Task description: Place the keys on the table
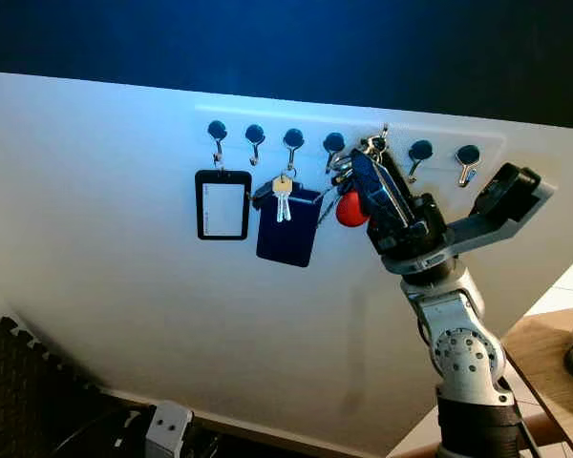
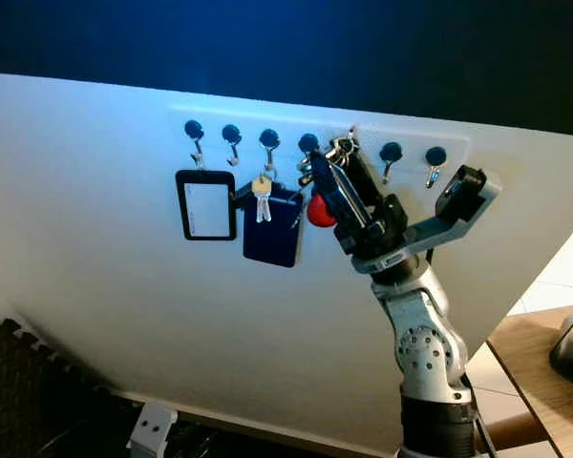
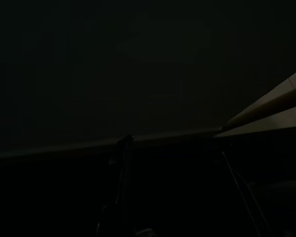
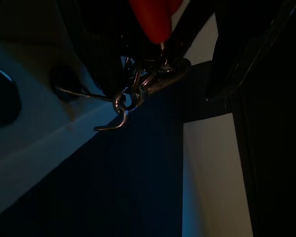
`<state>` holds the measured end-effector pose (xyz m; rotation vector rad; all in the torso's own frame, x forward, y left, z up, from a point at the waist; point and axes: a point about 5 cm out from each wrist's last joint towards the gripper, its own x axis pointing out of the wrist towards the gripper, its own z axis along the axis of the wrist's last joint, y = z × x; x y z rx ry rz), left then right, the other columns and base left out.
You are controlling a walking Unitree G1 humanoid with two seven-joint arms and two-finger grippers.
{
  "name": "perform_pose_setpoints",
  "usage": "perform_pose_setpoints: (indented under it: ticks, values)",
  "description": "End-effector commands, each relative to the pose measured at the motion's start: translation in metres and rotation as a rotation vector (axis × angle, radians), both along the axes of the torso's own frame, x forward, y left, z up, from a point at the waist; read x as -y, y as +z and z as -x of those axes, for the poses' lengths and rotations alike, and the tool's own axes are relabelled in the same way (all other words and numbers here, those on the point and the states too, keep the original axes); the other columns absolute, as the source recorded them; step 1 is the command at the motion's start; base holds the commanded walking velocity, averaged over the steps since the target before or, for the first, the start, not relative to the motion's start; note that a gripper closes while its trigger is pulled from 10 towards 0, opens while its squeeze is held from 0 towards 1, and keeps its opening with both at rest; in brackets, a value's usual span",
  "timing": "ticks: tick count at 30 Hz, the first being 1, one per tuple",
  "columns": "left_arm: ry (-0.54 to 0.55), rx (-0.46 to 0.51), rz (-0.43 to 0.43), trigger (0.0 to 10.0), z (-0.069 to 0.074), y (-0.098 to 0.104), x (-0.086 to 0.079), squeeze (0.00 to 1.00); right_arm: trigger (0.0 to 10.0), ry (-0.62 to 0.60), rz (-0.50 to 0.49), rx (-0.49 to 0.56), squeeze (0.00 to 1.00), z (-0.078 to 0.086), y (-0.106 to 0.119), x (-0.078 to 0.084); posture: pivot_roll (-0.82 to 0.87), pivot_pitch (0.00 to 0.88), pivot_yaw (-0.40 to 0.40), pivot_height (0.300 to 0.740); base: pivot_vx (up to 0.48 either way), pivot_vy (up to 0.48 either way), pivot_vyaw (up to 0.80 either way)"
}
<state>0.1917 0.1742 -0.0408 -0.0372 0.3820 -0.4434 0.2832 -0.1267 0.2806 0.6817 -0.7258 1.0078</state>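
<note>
Against the white wall [image 1: 124, 267], I have the right arm [image 1: 458, 353] raised to a row of dark-knobbed hooks [image 1: 293, 141], where the right gripper [image 1: 368, 162] is open around the keys [image 4: 138, 91] with their red fob [image 1: 350, 212], still looped on a metal hook. Beside them hang a navy pouch [image 1: 288, 229], a black badge holder [image 1: 222, 204] and a second small key bunch [image 1: 282, 198].

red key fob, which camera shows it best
The left eye view: the red key fob hangs in full below the hooks, beside the right gripper. The right eye view matches. The right wrist view crops it at the frame edge; the left wrist view is dark.
</note>
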Motion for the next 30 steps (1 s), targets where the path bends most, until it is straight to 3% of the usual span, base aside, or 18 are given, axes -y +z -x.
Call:
perform_pose_setpoints:
  ticks: [1,13,26,30]
  values:
    - [-0.003,-0.016,-0.016,10.0,0.005,-0.003,-0.005,0.00,10.0,-0.004,-0.014,0.078,0.00,0.006,0.014,0.001,0.09,0.094,-0.039,0.740,0.000,0.000,0.00]
    - [-0.009,0.008,-0.007,10.0,0.002,0.001,0.000,0.00,10.0,-0.006,-0.045,0.143,0.00,0.008,0.037,-0.001,0.09,0.094,-0.040,0.740,0.000,0.000,0.00]
    - [-0.009,0.016,-0.004,10.0,0.002,0.002,0.000,0.00,10.0,-0.112,-0.069,0.093,0.00,-0.004,0.039,0.008,0.09,0.097,-0.040,0.740,0.000,0.000,0.00]
    - [-0.008,0.017,-0.004,10.0,0.002,0.002,0.000,0.00,10.0,-0.069,0.044,0.133,0.00,0.001,0.036,-0.002,0.09,0.097,-0.039,0.740,0.000,0.000,0.00]
